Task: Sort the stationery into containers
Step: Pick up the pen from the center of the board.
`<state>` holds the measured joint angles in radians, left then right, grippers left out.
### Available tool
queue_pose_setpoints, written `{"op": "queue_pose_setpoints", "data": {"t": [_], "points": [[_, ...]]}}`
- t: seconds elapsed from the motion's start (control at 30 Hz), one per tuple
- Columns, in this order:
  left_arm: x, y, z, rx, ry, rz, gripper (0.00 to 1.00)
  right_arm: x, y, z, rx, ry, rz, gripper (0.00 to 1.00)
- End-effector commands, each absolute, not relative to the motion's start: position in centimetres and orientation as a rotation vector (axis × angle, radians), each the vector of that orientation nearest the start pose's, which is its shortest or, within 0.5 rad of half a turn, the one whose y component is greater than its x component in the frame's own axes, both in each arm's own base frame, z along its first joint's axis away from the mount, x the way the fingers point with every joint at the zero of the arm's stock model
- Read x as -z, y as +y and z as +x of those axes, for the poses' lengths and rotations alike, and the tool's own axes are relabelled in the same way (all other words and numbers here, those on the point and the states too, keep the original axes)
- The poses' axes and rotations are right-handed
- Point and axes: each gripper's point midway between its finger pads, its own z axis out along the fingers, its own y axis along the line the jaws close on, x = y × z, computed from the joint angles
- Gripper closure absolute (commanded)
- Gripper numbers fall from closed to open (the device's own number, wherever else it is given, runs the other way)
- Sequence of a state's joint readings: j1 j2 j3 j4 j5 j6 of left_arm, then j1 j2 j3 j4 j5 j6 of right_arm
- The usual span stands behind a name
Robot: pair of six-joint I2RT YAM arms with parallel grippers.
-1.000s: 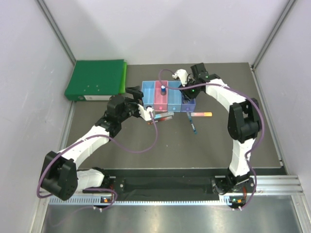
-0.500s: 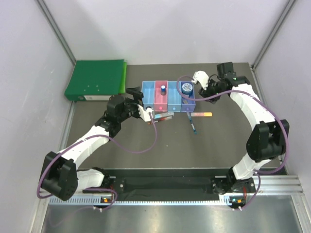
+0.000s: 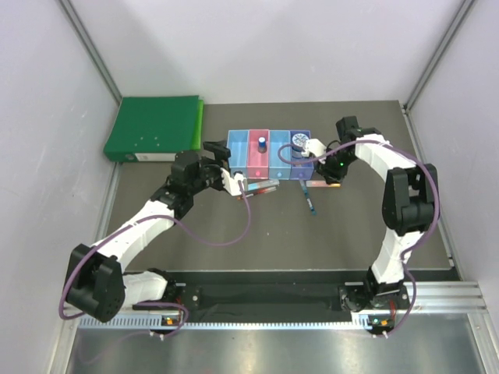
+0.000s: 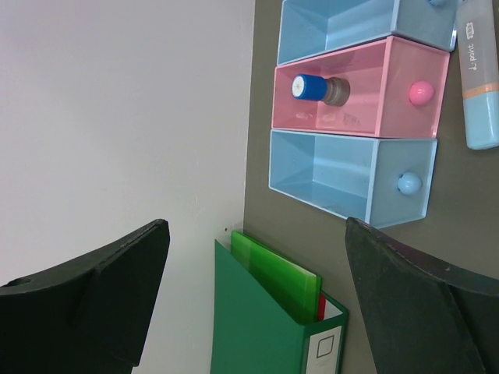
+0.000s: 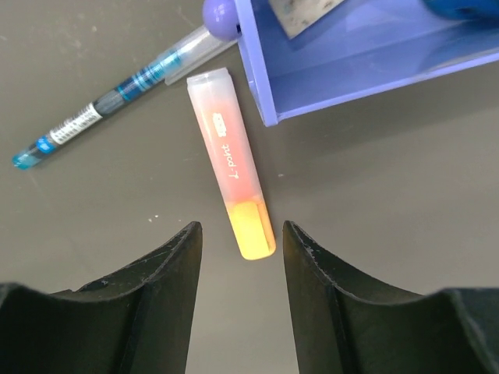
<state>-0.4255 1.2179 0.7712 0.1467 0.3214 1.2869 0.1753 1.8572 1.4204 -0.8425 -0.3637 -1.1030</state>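
The four joined bins stand mid-table: light blue (image 3: 238, 152), pink (image 3: 258, 160), light blue (image 3: 279, 162), purple (image 3: 301, 165). A blue-white bottle (image 3: 263, 143) stands in the pink bin and also shows in the left wrist view (image 4: 316, 88). A round blue reel (image 3: 299, 140) lies in the purple bin. My right gripper (image 3: 331, 173) is open just above the table, and the orange end of the orange-pink marker (image 5: 230, 171) lies between its fingertips (image 5: 238, 234), untouched. A dark blue pen (image 5: 117, 97) lies beside it. My left gripper (image 3: 224, 166) is open and empty by the left bin, with the red-blue marker (image 3: 265, 187) near it.
A big green binder (image 3: 153, 127) lies at the back left, close to the left wall; it also shows in the left wrist view (image 4: 273, 319). Grey walls enclose the table on three sides. The purple bin's wall (image 5: 351, 54) is just beyond the right fingers.
My right gripper left the purple bin, swung out to the right, then came back down over the orange-pink marker. The blue reel now shows in the purple bin. The left arm has not moved.
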Motion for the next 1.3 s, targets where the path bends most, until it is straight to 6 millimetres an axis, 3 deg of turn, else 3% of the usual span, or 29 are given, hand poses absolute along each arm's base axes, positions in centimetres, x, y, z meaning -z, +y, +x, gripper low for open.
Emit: {"op": "queue_pose_setpoints", "data": {"t": [0.0, 0.27, 0.63, 0.77, 0.83, 1.0, 1.27], "points": [[-25.6, -18.7, 37.1, -0.329, 0.985, 1.515, 0.01, -6.1, 8.9, 39.1, -0.291, 2.108, -1.710, 0.54], [-26.5, -18.3, 37.4, -0.361, 0.997, 1.503, 0.01, -4.2, 7.8, 39.4, -0.313, 2.145, -1.720, 0.53], [-27.0, -18.0, 37.7, -0.381, 1.003, 1.493, 0.01, -1.9, 8.1, 39.2, -0.376, 2.185, -1.715, 0.55], [-27.2, -18.0, 37.8, -0.391, 0.997, 1.487, 0.01, -1.2, 8.0, 38.6, -0.386, 2.205, -1.718, 0.71], [-27.3, -17.8, 37.9, -0.392, 1.000, 1.482, 0.01, -1.1, 7.8, 38.2, -0.387, 2.214, -1.721, 0.86], [-27.3, -17.3, 38.0, -0.401, 1.004, 1.481, 0.01, -1.9, 7.5, 36.7, -0.389, 2.226, -1.730, 1.00], [-27.3, -17.0, 38.1, -0.408, 0.994, 1.470, 0.01, -5.8, 7.1, 32.3, -0.399, 2.211, -1.736, 1.00]]}}
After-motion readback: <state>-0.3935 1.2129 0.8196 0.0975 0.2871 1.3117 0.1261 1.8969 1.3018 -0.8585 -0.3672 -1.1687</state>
